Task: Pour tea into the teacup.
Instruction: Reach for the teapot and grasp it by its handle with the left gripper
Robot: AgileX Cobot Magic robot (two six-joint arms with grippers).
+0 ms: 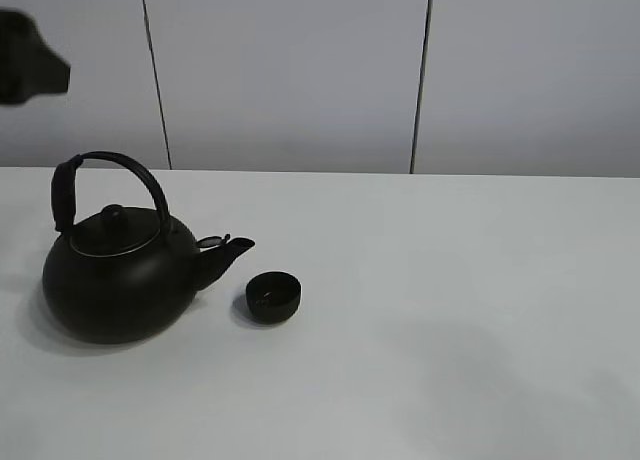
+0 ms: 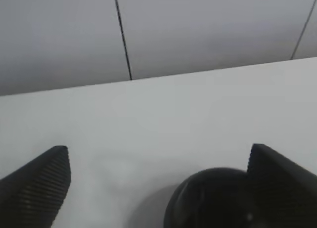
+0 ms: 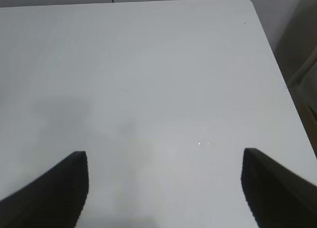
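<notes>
The teacup [image 1: 273,296], a tiny low matte black cup, stands on the white table [image 1: 450,310] just right of the spout of the large black kettle [image 1: 118,275]. The kettle has an arched handle and stands upright at the left. My left gripper [image 2: 158,151] is open and empty, held above the table, with the kettle's round black body [image 2: 208,200] showing low between its fingers. A dark part of the left arm [image 1: 30,58] shows at the upper left. My right gripper [image 3: 164,154] is open and empty over bare table, outside the exterior high view.
The table's right edge and far corner [image 3: 249,0] show in the right wrist view. A grey panelled wall [image 1: 300,70] runs behind the table.
</notes>
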